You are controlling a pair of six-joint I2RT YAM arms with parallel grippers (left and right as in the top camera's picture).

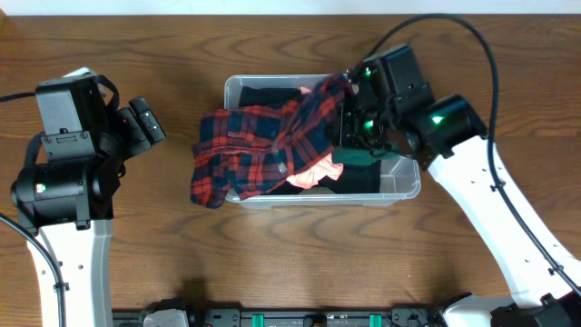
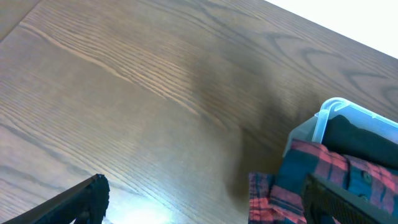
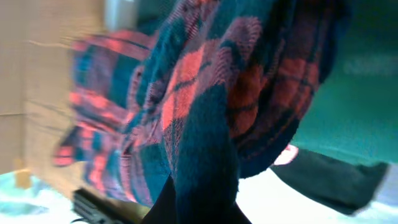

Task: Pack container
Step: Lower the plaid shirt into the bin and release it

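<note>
Right claw [image 1: 348,116]: pinching plaid shirt [image 1: 259,145], limp.
Left claw [image 1: 145,123]: wide, empty.
Container [image 1: 404,193]: light, stiff; I'd grip its rim.

1 container [image 1: 400,188], 1 plaid shirt [image 1: 245,150], 1 grn garment [image 3: 360,106].
</note>
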